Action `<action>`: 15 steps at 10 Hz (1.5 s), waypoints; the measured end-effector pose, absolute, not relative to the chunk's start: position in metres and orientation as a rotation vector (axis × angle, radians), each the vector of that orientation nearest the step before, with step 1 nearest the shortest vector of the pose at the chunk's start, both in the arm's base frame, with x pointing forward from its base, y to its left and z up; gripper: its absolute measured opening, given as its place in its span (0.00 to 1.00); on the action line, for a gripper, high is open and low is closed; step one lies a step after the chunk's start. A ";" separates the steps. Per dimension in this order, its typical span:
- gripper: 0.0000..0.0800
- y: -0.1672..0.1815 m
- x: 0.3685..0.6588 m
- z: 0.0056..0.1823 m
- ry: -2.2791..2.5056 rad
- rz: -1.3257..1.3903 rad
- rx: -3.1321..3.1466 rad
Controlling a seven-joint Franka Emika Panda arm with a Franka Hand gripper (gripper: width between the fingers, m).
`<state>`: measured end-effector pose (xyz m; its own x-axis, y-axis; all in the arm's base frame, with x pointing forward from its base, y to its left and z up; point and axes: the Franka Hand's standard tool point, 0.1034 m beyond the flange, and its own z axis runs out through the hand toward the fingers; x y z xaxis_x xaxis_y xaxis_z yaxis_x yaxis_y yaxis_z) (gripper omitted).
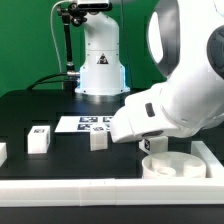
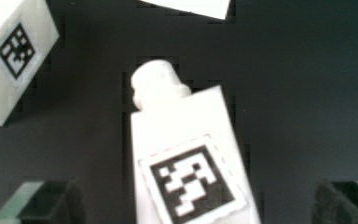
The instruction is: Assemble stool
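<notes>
seat (image 1: 172, 167) half hidden, leg block (image 2: 12, 58) cropped

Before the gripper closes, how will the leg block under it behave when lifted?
The leg block looks like stiff moulded plastic, so it should not bend. Its flat sides suit the open gripper and make rolling unlikely. Its smooth white surface might slip a little.

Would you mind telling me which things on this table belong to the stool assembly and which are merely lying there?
Part of the job: round seat; middle leg; leg toward the exterior view's left.
Just there: marker board; black stand at the back.
</notes>
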<state>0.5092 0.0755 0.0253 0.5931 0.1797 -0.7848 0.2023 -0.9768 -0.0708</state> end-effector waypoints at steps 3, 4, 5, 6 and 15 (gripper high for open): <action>0.81 0.075 0.508 0.021 0.350 -1.418 2.761; 0.81 0.077 0.509 0.019 0.355 -1.405 2.768; 0.81 0.079 0.510 0.014 0.361 -1.380 2.782; 0.81 0.079 0.511 0.011 0.365 -1.364 2.791; 0.41 0.084 0.506 0.004 0.378 -1.364 2.790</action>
<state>0.5065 0.0837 0.0038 0.5907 0.2098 -0.7791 0.2214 -0.9707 -0.0935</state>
